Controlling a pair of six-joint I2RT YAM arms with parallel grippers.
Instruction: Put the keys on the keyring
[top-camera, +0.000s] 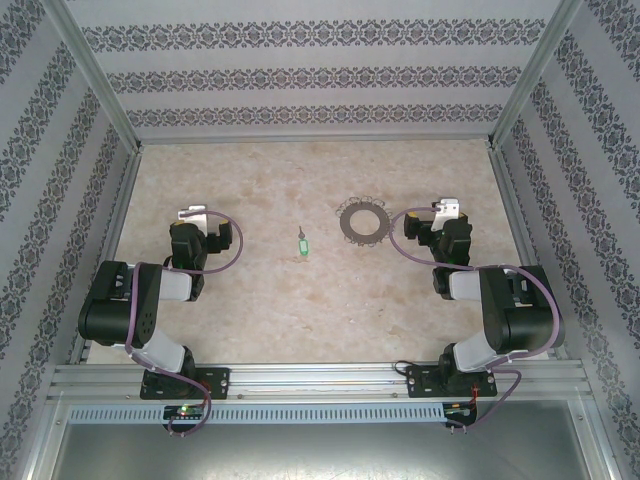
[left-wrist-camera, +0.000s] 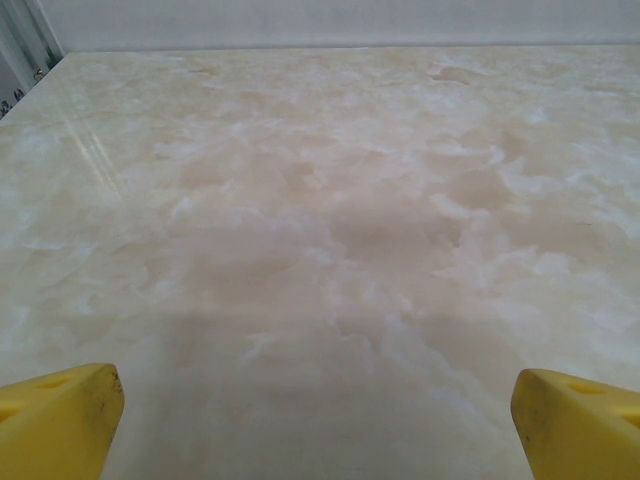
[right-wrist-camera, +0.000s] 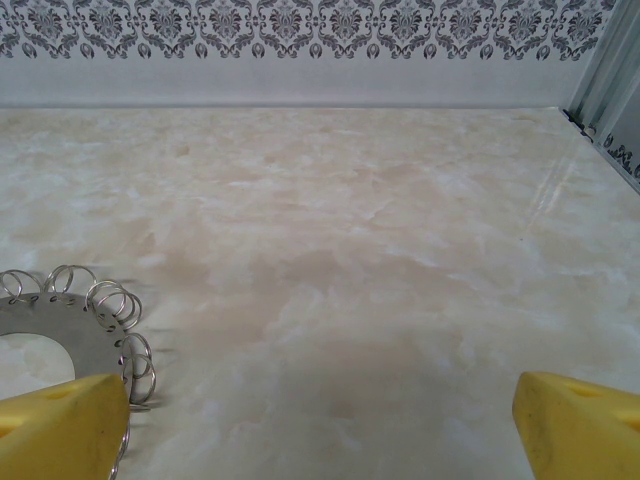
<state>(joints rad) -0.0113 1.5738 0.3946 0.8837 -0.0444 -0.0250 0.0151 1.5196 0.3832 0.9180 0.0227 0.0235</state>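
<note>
Key (top-camera: 301, 244): tiny, with a bright green head and a short silvery blade. It lies flat near the centre of the tabletop (top-camera: 270, 320), long axis 6–12 o'clock, blade toward 12.

Keyring (top-camera: 362, 219): at the key's 2 o'clock, apart from it. Flat dark-grey metal ring with a wide hole, rim fringed with small silvery wire loops.

Tabletop: glossy, beige, marbled.

Right tool (right-wrist-camera: 320, 425): at the keyring's 3 o'clock, yellow fingers (right-wrist-camera: 570, 425) spread wide.

Left tool (left-wrist-camera: 320, 420): at the key's 9 o'clock, likewise spread.

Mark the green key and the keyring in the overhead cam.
small green-headed key (top-camera: 301, 247): top external view, on its green head.
flat dark-grey metal keyring (top-camera: 345, 221): top external view, on the left side of its band, beside the hole.
</note>
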